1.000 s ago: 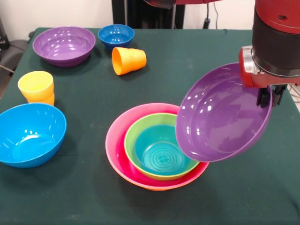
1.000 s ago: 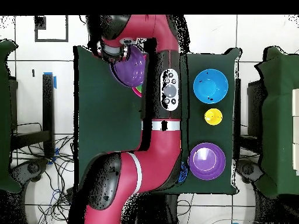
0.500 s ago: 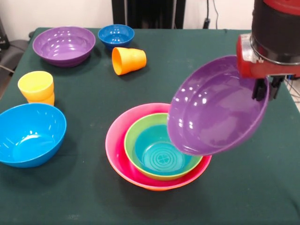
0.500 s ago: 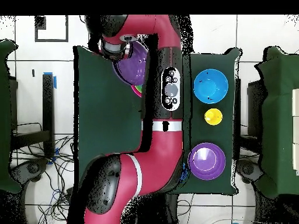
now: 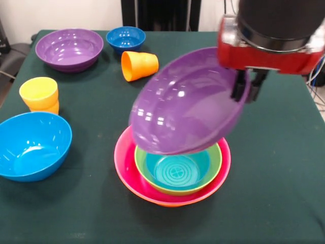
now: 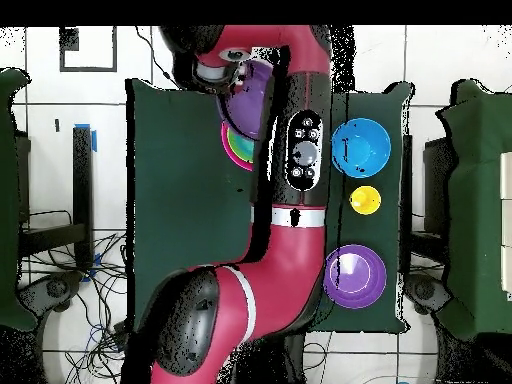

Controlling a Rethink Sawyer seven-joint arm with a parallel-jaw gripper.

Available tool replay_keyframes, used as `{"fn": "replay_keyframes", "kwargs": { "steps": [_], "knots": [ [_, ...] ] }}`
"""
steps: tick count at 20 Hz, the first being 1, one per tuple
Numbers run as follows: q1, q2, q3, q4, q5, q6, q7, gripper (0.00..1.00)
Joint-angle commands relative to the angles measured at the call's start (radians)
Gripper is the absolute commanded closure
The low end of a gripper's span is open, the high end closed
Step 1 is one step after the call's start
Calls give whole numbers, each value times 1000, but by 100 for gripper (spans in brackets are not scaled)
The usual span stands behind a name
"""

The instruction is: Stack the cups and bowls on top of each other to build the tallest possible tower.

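1. Worktop (image 5: 284, 203): dark green cloth surface carrying all the items; it also shows in the overhead view (image 6: 180, 200).
2. Arm (image 6: 275, 250): red and black, reaching over the worktop; its wrist (image 5: 271, 48) hangs above the right side of the tower.
3. Carried purple bowl (image 5: 185, 104): held tilted in the air, its open face turned toward the near left, directly above the tower and not yet resting in it. In the overhead view (image 6: 250, 100) it covers part of the tower.
4. Tower (image 5: 127, 162): a pink bowl outermost, with an orange rim showing beneath it at the near edge, then a green bowl (image 5: 216, 157) and a teal bowl (image 5: 175, 170) nested inside. It stands near the centre of the worktop.
5. Light blue bowl (image 5: 30, 145): upright at the near left, well apart from the tower.
6. Second purple bowl (image 5: 68, 48): upright at the far left.
7. Small dark blue bowl (image 5: 125, 38): just right of the second purple bowl.
8. Orange cup (image 5: 138, 65): lying on its side, near the dark blue bowl.
9. Yellow cup (image 5: 39, 94): upright at the left, seated in a second yellow cup.
10. Fingers (image 5: 245, 86): clenched on the right rim of the carried purple bowl.
11. Step in hand: bringing the carried bowl over the tower. The next move appears to call for levelling it, centring it over the teal bowl, lowering and letting go.
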Motion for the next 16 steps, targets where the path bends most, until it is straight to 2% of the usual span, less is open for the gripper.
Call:
{"fn": "replay_keyframes", "kwargs": {
  "steps": [1, 7, 11, 12, 16],
  "knots": [
    [-55, -7, 142, -10, -190, 69, -303, 100],
    [-79, 7, 179, 15, -224, 58, -313, 100],
    [-88, 23, 169, 50, -195, 38, -274, 100],
    [-96, 31, 150, 86, -134, 0, -232, 100],
    [-108, 40, 100, 149, -92, -158, -250, 100]
  ]
}}
